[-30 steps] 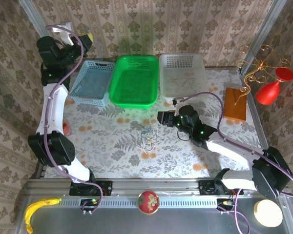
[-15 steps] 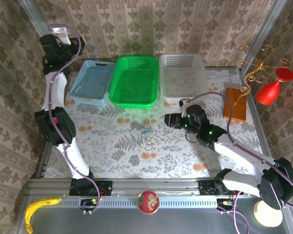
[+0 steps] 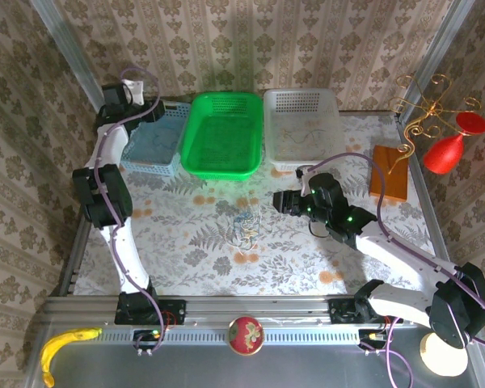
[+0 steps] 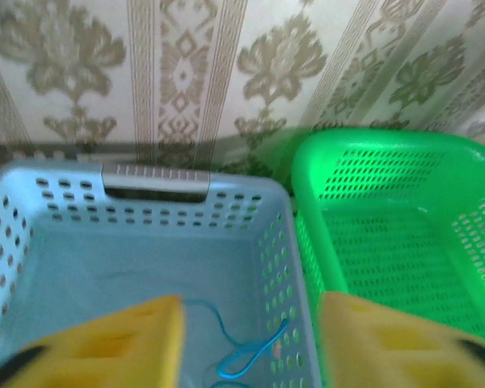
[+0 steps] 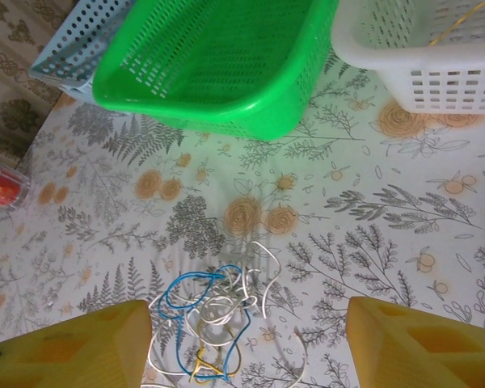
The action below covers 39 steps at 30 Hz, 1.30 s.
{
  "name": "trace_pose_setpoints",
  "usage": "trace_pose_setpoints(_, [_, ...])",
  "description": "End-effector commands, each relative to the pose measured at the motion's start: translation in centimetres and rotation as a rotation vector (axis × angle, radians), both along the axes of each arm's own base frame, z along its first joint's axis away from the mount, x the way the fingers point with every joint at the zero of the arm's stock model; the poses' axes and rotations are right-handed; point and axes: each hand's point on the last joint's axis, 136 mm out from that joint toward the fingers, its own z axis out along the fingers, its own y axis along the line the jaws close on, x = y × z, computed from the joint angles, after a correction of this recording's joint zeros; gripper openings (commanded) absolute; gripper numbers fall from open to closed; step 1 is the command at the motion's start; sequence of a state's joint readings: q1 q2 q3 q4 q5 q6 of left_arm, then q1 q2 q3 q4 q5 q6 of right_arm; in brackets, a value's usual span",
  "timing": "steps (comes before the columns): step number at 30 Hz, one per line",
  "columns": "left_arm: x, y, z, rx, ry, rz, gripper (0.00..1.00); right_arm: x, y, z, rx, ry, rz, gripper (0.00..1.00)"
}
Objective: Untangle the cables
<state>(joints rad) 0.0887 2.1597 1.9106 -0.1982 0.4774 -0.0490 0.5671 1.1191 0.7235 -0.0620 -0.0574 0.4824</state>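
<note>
1. Sees the tangle of cables [image 5: 210,311] lying on the desk [image 5: 372,242], in front of the green basket [image 5: 218,56]: blue and whitish loops crossed over one another, with a yellowish bit low in the knot.
2. Finds the right pincer [image 5: 249,311] hanging in the air to the right of that knot, fingers spread apart, clamped on nothing.
3. Finds the left pincer [image 4: 249,311] spread apart too and empty, over the blue basket [image 4: 153,174], with one blue cable [image 4: 242,360] lying loose on the basket floor.
4. Notes a yellowish cable [image 5: 457,23] inside the white basket [image 5: 436,73].
5. Judges the likeliest slip to be closing on two or three strands at once, since the loops overlap tightly; would lift the whole clump instead of one cord.
6. Fears a straight pull on a trapped strand: could cinch the knot tighter or drag it across the desk.
7. Expects trouble gripping such thin cord; could slide out between the fingers partway through a lift.
8. Warns of a dangling end snagging in the basket holes during a drop.
</note>
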Motion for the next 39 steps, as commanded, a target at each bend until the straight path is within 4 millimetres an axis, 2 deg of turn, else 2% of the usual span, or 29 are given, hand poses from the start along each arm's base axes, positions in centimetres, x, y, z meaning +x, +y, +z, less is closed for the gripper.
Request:
trace_pose_setpoints(1, [-1.2,1.0,2.6,0.044,-0.033,0.040,0.76,0.2,0.3,1.6,0.036,-0.012,0.005,0.66])
trace_pose_setpoints(3, [-1.7,1.2,3.9,0.047,-0.051,0.054,0.98,0.1,0.4,1.5,0.039,-0.005,0.007,0.66])
trace_pose_setpoints(4, [-2.0,1.3,4.7,0.042,-0.062,0.060,1.00,0.1,0.4,1.4,0.039,-0.001,0.004,0.66])
trace_pose_setpoints(11, [-5.2,-0.1,9.8,-0.048,-0.119,0.043,1.00,0.2,0.2,-0.1,0.038,0.045,-0.026,0.66])
trace_pose_setpoints(16, [-9.3,-3.0,11.8,-0.185,-0.137,0.004,1.00,0.2,0.8,-2.9,0.029,0.123,-0.034,0.65])
trace_pose_setpoints(19, [-12.0,-5.4,11.4,-0.318,-0.108,-0.026,1.00,0.1,1.9,-4.9,0.015,0.169,-0.019,0.63])
trace_pose_setpoints(22, [-15.1,-8.4,10.0,-0.402,-0.058,-0.082,1.00,-0.4,3.5,-6.7,0.008,0.218,0.015,0.60])
trace_pose_setpoints(27, [-20.9,-13.9,7.2,-0.355,0.019,-0.184,1.00,-0.6,5.1,-9.4,-0.018,0.270,0.036,0.58])
trace_pose_setpoints(29, [-23.0,-15.3,6.1,-0.344,0.032,-0.211,1.00,-0.3,5.2,-10.0,-0.026,0.274,0.026,0.58])
trace_pose_setpoints(33, [-25.6,-16.3,3.9,-0.322,0.052,-0.211,1.00,0.7,6.0,-10.8,-0.041,0.283,0.028,0.58])
trace_pose_setpoints(39, [-26.9,-16.1,1.9,-0.314,0.094,-0.199,1.00,2.2,7.1,-11.7,-0.061,0.288,0.033,0.55])
